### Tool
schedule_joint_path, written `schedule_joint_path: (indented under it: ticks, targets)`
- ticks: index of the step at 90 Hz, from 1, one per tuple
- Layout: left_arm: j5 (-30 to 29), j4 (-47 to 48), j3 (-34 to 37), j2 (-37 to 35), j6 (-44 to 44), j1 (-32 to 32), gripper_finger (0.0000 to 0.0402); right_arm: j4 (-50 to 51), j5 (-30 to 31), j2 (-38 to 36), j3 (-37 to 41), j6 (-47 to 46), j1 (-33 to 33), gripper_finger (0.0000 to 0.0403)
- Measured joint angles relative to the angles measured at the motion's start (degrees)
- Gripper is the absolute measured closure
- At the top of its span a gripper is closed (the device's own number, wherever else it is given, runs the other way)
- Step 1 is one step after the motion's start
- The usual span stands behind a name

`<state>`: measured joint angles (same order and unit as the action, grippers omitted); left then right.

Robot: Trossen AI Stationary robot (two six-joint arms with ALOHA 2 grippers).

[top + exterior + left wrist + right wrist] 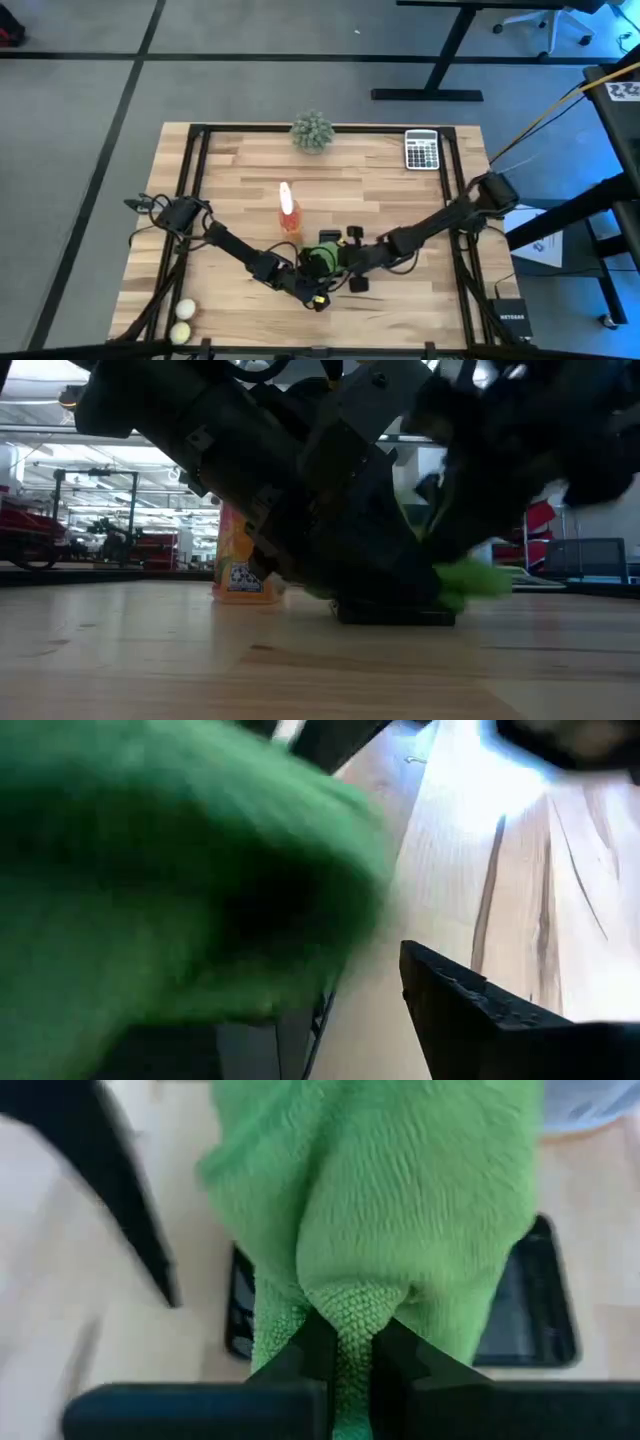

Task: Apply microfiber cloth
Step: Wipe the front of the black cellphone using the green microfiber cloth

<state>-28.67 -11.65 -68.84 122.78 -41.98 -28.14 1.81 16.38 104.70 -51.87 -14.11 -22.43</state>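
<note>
The right end effector has its fingers pressed together on a fold of the cloth, which hangs bunched over a flat black slab — likely a phone or small screen — lying near the middle of the surface, a little toward the front. In the high view the cloth sits where both arms meet, just in front of the orange bottle.

The left end effector is close beside the cloth on the front side; one dark finger shows in its wrist view with green filling the left part, and I cannot tell whether it is spread or gripping.

By my reading the wiping step is in hand: the cloth is down at the slab. The next move seems to call for dragging the cloth across the slab's face with light downward pressure while it stays flat.

Room is tight — both arms crowd the same spot, and the bottle stands just behind. The front edge is some way off. Open board lies toward the back, where the plant ball and calculator sit well apart, and two pale balls rest at the front left corner.
</note>
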Motion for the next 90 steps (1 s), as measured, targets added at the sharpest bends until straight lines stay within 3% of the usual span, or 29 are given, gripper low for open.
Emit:
schedule_joint_path:
  ticks: [21,52,64,75,90]
  targets:
    - [-0.31,0.05,0.0,0.0,0.03,0.11,0.027,-0.14,3.6,1.23,-0.07,5.59,6.32,0.0393]
    - [0.46,-0.01,-0.08,0.0,-0.01,-0.05,0.027,2.73,3.46,0.37,0.17,12.9,15.79,0.0393]
    - [0.59,0.01,-0.07,0.0,-0.01,-0.33,0.027,9.2,1.56,-5.3,0.5,10.07,14.67,0.0393]
    - [0.59,0.01,-0.09,0.0,0.03,-0.37,0.027,12.66,-4.92,-11.55,0.32,7.28,10.45,0.0393]
    - [0.48,-1.06,0.0,0.01,1.89,-0.41,0.027,8.33,-10.58,-11.15,0.41,5.16,3.96,0.0393]
